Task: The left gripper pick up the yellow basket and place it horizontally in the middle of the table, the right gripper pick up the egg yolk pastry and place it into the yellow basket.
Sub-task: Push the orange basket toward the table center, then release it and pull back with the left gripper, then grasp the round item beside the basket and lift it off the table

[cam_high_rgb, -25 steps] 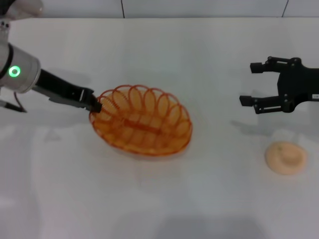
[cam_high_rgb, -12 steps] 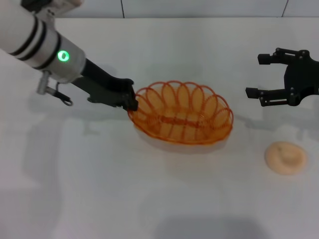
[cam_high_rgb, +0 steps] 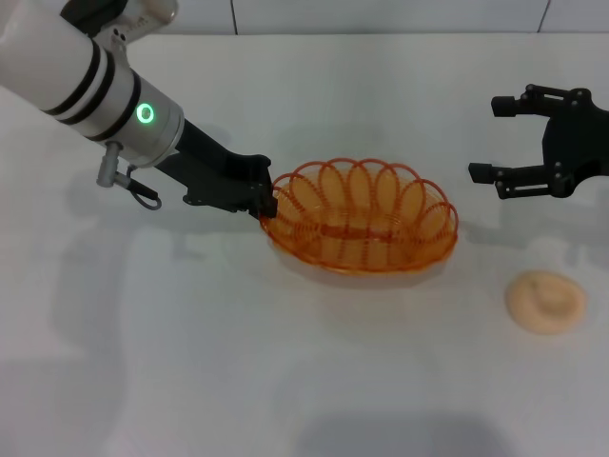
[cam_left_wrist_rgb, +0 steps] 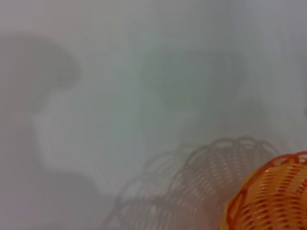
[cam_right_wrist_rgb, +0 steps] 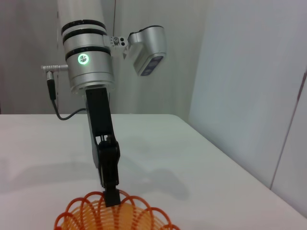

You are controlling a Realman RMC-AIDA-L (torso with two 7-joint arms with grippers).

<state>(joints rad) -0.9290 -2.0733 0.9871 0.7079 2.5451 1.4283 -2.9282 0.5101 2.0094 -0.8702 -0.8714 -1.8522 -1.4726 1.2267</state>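
The yellow basket [cam_high_rgb: 362, 224], an oval orange-yellow wire basket, lies lengthwise near the middle of the white table [cam_high_rgb: 285, 381]. My left gripper [cam_high_rgb: 267, 203] is shut on the basket's left rim and holds it. The basket's edge also shows in the left wrist view [cam_left_wrist_rgb: 273, 196] and in the right wrist view [cam_right_wrist_rgb: 115, 215], where the left gripper [cam_right_wrist_rgb: 111, 195] grips its far rim. My right gripper [cam_high_rgb: 490, 138] is open and empty at the far right, behind the egg yolk pastry [cam_high_rgb: 544, 301], which rests on the table right of the basket.
The table's back edge meets a pale wall [cam_high_rgb: 381, 14]. Bare table lies in front of the basket and between the basket and the pastry.
My left gripper has carried the basket to the right, from left of centre to the middle, and turned it to lie lengthwise. The right gripper has shifted slightly right and back.
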